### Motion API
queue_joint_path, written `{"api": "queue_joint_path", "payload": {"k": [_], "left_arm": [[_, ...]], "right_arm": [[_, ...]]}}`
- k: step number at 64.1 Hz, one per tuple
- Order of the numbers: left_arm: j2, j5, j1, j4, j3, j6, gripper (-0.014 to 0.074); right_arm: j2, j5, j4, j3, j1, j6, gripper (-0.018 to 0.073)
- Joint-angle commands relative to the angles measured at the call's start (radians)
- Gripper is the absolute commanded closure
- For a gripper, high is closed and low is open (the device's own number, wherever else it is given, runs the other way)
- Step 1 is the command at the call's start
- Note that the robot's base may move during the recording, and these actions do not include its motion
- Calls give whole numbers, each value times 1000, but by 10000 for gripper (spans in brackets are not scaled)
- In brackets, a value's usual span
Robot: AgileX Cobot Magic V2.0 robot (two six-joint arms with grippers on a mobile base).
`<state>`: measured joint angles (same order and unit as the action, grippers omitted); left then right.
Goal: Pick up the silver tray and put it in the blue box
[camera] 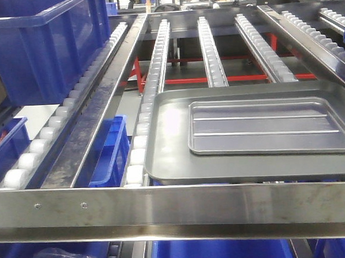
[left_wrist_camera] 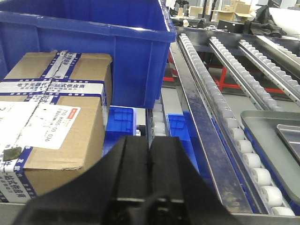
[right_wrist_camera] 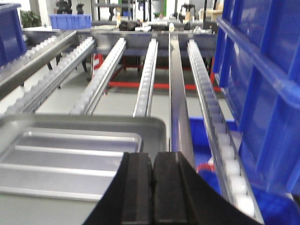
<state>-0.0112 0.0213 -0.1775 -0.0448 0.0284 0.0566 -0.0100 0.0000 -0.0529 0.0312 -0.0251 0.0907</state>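
Ahead and just left of the right end effector [right_wrist_camera: 152,161], the silver tray [right_wrist_camera: 70,159] lies flat inside a larger grey tray [right_wrist_camera: 154,133], which rests across the roller rails [camera: 157,54]. That end effector's fingers are pressed together with nothing between them, and it hangs short of the tray without touching it. The left end effector [left_wrist_camera: 150,145] is likewise closed and empty, well to the left of both trays, with a blue crate [left_wrist_camera: 89,42] ahead of it. Immediately right of the right end effector rises the blue box [right_wrist_camera: 262,93], deep, thick-rimmed and ribbed. I take it for the target, though the crate on the left looks much alike. The step in hand, as I judge it, is the reach, and no grasp has begun. Next, the right end effector would need to open and drop to the tray's near right edge. It would then close one finger inside and one outside the rolled rim, keeping clear of the grey tray so that only the inner tray lifts. The silver tray is shiny, shallow and empty, with rounded corners and long ridges along its floor. Thin and slick, it may well tilt or slip when held by one edge.
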Motion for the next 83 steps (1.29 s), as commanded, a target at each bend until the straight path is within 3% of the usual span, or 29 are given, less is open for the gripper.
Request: {"api": "queue_joint_path", "payload": {"k": [1, 9, 14, 18, 25, 31, 40, 45, 48, 57, 63, 70, 76, 83], "left_arm": [[-20, -88, 3, -5, -13, -1, 701], [17, -49, 1, 5, -97, -1, 700], [88, 28, 1, 83, -210, -1, 700], [168, 72, 1, 104, -297, -1, 700], [342, 133, -1, 94, -445, -1, 696], [507, 209, -12, 78, -575, -1, 632], [728, 238, -114, 78, -721, -1, 392], [845, 225, -205, 80, -785, -1, 260], [927, 225, -270, 80, -829, -1, 227], [1141, 235, -443, 66, -960, -1, 217], [1274, 273, -509, -24, -1082, -1, 217], [1418, 412, -516, -134, -1248, -1, 217], [1523, 537, -516, -137, -1391, -1, 217], [1637, 628, -518, -142, -1544, 3, 217]], "right_arm": [[-21, -156, 10, -5, 0, -1, 505], [-16, -44, 33, -129, 0, 33, 505], [32, 120, 33, -247, 0, 33, 505], [91, 198, 33, -326, 0, 33, 501], [216, 235, 33, -426, 0, 33, 493], [327, 246, 33, -492, 0, 32, 404], [470, 310, 33, -575, 6, 32, 187], [535, 328, 33, -599, 23, 31, 153], [581, 344, 33, -614, 39, 31, 153], [713, 435, 33, -678, 67, 31, 153], [810, 527, 33, -756, 69, 31, 153], [929, 614, 33, -850, 69, 31, 153], [1027, 657, 33, -916, 69, -3, 147], [1141, 688, 37, -983, 69, -15, 57]]}}
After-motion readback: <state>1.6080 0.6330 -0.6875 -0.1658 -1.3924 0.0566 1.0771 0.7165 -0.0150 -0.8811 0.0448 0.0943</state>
